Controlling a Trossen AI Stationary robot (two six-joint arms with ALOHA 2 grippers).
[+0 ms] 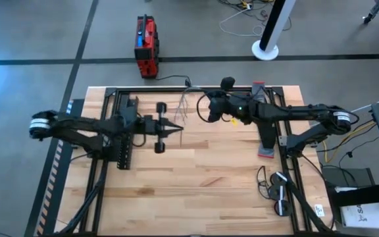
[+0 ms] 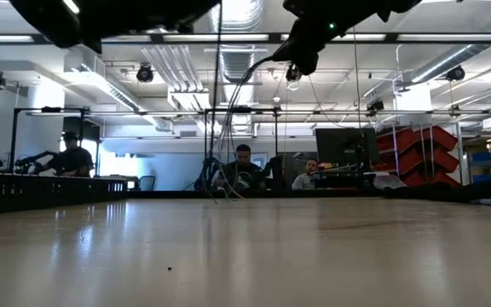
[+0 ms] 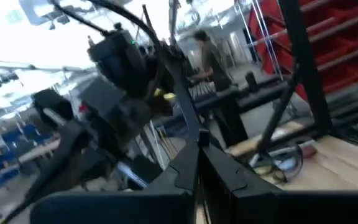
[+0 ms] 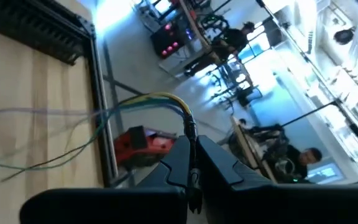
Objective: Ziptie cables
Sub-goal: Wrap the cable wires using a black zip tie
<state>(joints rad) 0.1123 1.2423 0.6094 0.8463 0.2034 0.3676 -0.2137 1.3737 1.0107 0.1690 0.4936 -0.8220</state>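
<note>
**Above the far half of the bench: cables held aloft in the right tool**

Above the far middle of the wooden bench [image 1: 196, 178], the right tool [image 1: 210, 105] hangs in the air with its fingers clenched on one end of the cables [image 1: 184, 105]. The bundle is a handful of thin wires. In the right wrist view the tool [image 4: 190, 163] pinches them where they bend sharply over the fingertips; there the strands [image 4: 148, 102] show yellow, green and grey-blue, running together for a stretch and then fanning apart into separate loose ends over the bench wood [image 4: 30, 93]. From overhead the free ends splay out like a small broom toward the far edge of the bench, beside the black frame rail [image 1: 196, 87]. In the low view the wires [image 2: 228, 136] droop from the dark tool [image 2: 301, 51] at the top and trail down in long slack curves, right down to the bench top [image 2: 245, 256].

The left tool [image 1: 176, 129] sits just on the near side of the bundle, its two fingers drawn together to a point with nothing visible between them. In the left wrist view those closed fingers [image 3: 194, 163] aim at the right arm's dark wrist housing [image 3: 120, 62].

Beyond the bench, a red case [image 1: 146, 45] lies on the floor, and several people [image 2: 242, 169] sit at desks in the room behind.
</note>
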